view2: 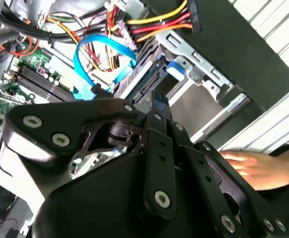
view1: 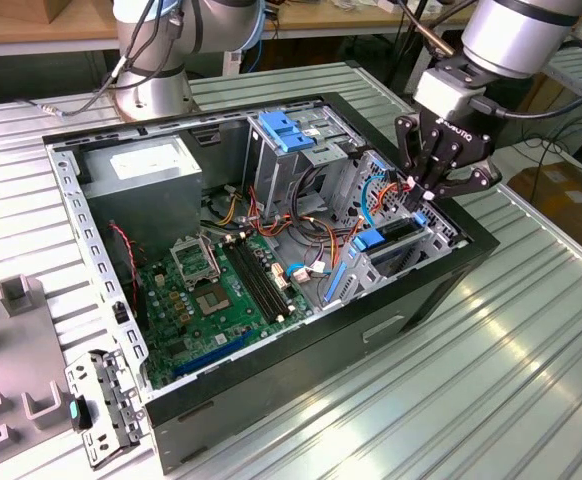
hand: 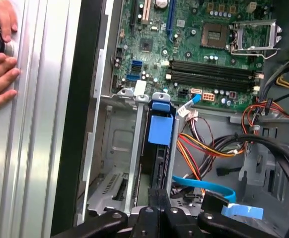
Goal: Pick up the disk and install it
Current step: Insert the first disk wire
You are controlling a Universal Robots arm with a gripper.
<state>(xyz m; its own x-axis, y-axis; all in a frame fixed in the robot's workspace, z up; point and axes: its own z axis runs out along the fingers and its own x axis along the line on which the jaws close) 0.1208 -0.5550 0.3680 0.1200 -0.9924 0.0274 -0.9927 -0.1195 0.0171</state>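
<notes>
At the exterior view's right end of the open computer case [view1: 371, 335], on the ribbed tabletop [view1: 491, 380]: the hand [view1: 423, 192], pointing down into the drive cage [view1: 443, 236]. The disk [view1: 371, 240] stands on edge in that cage.

First wrist view: hand [hand: 159, 193] drawn narrow, shut at the disk's end. Motherboard [hand: 204, 49] beyond. Person's fingers [hand: 0, 74] on the tabletop.

Second wrist view: hand [view2: 159, 100] touching the disk [view2: 175, 68]. Blue cable [view2: 78, 64] beside it.
</notes>
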